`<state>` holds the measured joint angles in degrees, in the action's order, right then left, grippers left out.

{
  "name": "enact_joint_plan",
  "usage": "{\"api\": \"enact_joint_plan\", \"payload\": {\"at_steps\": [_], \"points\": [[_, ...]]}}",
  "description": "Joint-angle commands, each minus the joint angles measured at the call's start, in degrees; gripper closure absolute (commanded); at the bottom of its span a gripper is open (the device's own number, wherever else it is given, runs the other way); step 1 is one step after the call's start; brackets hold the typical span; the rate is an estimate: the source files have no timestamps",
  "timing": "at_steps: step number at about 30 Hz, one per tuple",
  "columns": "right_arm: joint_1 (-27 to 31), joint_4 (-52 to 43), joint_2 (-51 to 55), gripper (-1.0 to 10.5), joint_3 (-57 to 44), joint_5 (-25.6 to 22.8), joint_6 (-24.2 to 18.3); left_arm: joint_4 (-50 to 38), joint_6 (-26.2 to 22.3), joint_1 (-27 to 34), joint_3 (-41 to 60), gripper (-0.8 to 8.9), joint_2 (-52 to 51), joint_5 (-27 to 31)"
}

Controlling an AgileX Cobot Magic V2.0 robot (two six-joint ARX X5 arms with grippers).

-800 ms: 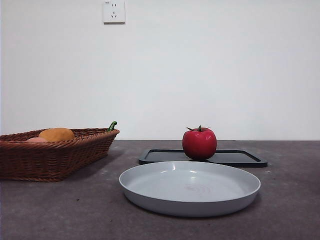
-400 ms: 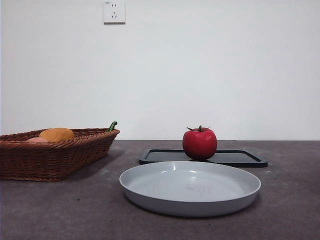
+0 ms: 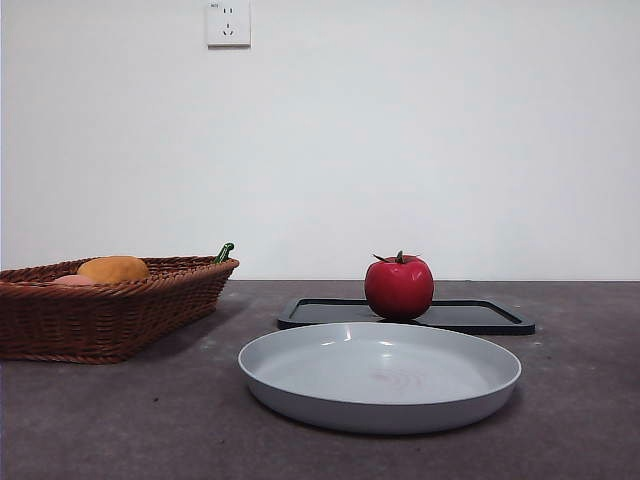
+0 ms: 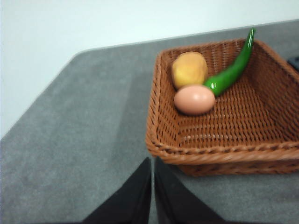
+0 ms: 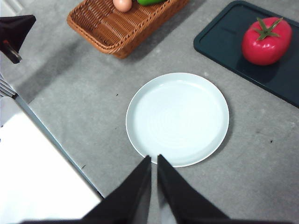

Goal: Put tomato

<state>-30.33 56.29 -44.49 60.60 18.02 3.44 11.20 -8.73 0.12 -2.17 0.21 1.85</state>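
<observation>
The tomato point(image 3: 399, 286) point(image 5: 266, 41), glossy red with a green calyx, sits on a dark flat tray point(image 3: 470, 315) point(image 5: 233, 42) behind a pale grey plate point(image 3: 380, 375) point(image 5: 177, 119). My right gripper point(image 5: 154, 161) is shut and hangs high above the near rim of the plate, well away from the tomato. My left gripper point(image 4: 153, 163) is shut too, hovering over bare table just outside the wicker basket point(image 4: 224, 140). Neither gripper shows in the front view.
The wicker basket point(image 3: 100, 305) point(image 5: 121, 23) at the left holds an orange-yellow fruit point(image 4: 189, 69) point(image 3: 113, 268), an egg point(image 4: 194, 99) and a green pepper point(image 4: 231, 72). The other arm's black tip point(image 5: 14, 30) shows at a corner of the right wrist view. A white surface borders the table there.
</observation>
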Motion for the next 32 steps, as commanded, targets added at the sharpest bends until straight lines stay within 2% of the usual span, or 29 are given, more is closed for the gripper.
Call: {"api": "enact_joint_plan", "payload": {"at_steps": [1,24,26,29,32], "points": [[-0.3,-0.7,-0.3,9.3,0.5,0.0,0.6,0.5,-0.6,0.0,1.1,8.04,0.0,0.3],[-0.3,-0.7,-0.3,9.3,0.5,0.0,0.6,0.5,-0.7,0.0,1.1,8.04,0.0,0.3],[-0.3,-0.9,-0.3,9.3,0.5,-0.4,-0.7,0.5,-0.7,0.0,1.1,8.04,0.0,0.3],[2.0,-2.8,1.0,9.3,0.5,-3.5,-1.3,0.5,-0.7,0.0,1.1,8.04,0.0,0.3],[7.3,-7.7,3.0,9.3,-0.4,-2.5,-1.3,0.5,-0.7,0.0,1.1,8.04,0.0,0.3]]}}
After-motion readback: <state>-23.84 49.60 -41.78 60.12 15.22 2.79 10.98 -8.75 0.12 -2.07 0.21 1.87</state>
